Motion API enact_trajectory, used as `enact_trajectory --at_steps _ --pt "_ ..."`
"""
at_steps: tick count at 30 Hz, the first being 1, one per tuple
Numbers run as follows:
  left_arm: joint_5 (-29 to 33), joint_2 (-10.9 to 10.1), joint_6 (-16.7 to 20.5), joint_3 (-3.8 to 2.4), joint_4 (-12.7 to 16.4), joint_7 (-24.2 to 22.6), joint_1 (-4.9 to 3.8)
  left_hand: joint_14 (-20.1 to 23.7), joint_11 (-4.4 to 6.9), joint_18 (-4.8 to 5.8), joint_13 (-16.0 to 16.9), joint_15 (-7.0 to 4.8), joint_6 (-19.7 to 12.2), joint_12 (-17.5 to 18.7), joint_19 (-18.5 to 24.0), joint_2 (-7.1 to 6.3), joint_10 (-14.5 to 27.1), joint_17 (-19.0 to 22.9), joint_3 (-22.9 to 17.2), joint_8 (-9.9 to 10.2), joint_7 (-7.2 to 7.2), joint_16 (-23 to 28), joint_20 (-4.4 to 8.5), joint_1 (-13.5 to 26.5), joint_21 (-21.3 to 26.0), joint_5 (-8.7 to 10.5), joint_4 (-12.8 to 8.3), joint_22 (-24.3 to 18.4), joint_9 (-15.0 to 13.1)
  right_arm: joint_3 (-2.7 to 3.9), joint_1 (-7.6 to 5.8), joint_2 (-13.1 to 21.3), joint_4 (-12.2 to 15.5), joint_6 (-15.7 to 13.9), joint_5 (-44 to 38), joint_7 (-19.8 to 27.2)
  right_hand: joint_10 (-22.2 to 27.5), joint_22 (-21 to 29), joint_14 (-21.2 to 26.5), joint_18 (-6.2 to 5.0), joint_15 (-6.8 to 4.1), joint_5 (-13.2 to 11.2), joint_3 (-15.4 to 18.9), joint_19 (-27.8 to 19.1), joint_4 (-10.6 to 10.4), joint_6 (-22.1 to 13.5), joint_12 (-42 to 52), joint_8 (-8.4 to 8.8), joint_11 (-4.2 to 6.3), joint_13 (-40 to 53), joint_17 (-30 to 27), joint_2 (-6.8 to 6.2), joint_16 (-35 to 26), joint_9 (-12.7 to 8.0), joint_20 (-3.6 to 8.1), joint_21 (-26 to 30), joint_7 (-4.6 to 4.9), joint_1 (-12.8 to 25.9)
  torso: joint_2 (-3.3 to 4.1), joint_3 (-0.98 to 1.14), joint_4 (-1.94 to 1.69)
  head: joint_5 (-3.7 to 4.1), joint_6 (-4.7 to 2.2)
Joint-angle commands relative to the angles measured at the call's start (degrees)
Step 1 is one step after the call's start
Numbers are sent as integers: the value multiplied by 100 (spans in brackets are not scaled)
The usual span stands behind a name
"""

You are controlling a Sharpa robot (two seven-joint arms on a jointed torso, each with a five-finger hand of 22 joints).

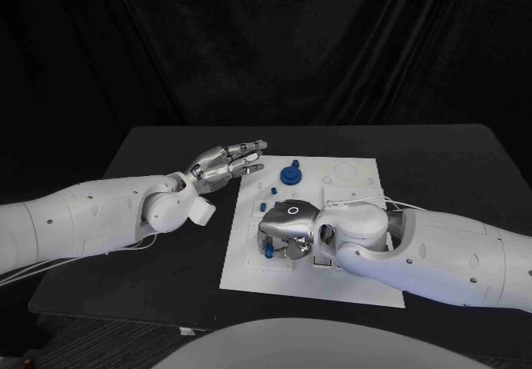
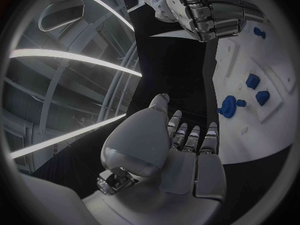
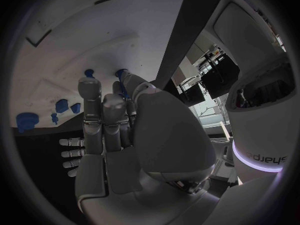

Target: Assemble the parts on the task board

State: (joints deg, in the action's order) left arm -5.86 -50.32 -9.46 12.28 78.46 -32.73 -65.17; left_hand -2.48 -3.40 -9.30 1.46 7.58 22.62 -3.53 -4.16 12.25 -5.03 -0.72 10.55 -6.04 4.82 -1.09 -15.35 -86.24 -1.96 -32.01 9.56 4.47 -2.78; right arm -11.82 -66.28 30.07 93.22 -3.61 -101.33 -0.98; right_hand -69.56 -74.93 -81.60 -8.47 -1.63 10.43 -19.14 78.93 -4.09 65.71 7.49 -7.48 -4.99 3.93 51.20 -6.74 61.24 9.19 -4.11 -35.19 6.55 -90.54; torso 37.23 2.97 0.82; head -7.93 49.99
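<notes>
The white task board (image 1: 333, 284) lies in the middle of the black table. A blue gear-like part (image 1: 290, 175) stands near the board's far left corner, with small blue parts (image 1: 271, 188) just in front of it. My right hand (image 1: 290, 229) is over the board's near left area with its fingers curled down. A blue part (image 1: 268, 250) sits at its fingertips, and whether they grip it is hidden. My left hand (image 1: 227, 163) hovers open beside the far left corner, fingers stretched out. In the left wrist view that hand (image 2: 181, 150) points past the gear (image 2: 228, 106).
The black table (image 1: 166, 254) has bare surface left of the board and along its near edge. White cables (image 1: 366, 201) run over my right wrist above the board. Empty recesses (image 1: 346, 169) mark the board's far right part.
</notes>
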Motion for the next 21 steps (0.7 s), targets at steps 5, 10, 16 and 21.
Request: enact_trajectory --at_steps 5,10,16,21 --pt "16 18 -102 -6 -12 -41 21 -10 -3 -108 6 16 -12 -32 20 62 -35 -6 -31 -29 41 -31 -35 2 -6 -40 -20 -7 -2 -5 30 4 -7 181 -34 -90 64 -331 321 -14 100 14 15 -328 -10 -711 -54 407 107 18 -298 -109 -283 -154 -46 595 80 165 1 6 -1 4 1" --pt "16 24 -106 -6 -26 -22 35 -10 -5 -108 6 17 -11 -32 21 66 -33 -6 -39 -30 43 -31 -36 -1 -5 -42 -27 -8 -2 -5 33 32 -8 140 -34 -51 1346 -156 852 -94 261 -145 307 -846 -110 -1949 -274 390 -171 39 -695 -246 -583 -397 -202 1498 -220 475 0 6 -2 0 1" --pt "16 25 -104 -6 -32 -6 46 -7 -7 -107 5 18 -12 -30 22 68 -30 -5 -43 -31 44 -30 -36 -3 -5 -43 -31 -10 -2 -5 32 111 7 -104 -34 8 3085 -105 1568 -172 340 -310 1272 -1180 -1203 -4266 95 485 -309 162 -1322 -478 -876 -655 -349 1925 -580 -73 -3 7 4 -8 1" --pt "16 36 -101 -6 -39 2 52 -7 -7 -107 5 18 -12 -30 22 68 -30 -5 -43 -31 44 -30 -36 -3 -5 -43 -31 -10 -2 -5 -1 303 102 -451 -18 124 3754 -92 1695 -170 377 -323 1551 -1245 -1305 -4790 247 530 -317 127 -1393 -763 -855 -697 -383 2031 -703 39 -7 10 5 -15 1"
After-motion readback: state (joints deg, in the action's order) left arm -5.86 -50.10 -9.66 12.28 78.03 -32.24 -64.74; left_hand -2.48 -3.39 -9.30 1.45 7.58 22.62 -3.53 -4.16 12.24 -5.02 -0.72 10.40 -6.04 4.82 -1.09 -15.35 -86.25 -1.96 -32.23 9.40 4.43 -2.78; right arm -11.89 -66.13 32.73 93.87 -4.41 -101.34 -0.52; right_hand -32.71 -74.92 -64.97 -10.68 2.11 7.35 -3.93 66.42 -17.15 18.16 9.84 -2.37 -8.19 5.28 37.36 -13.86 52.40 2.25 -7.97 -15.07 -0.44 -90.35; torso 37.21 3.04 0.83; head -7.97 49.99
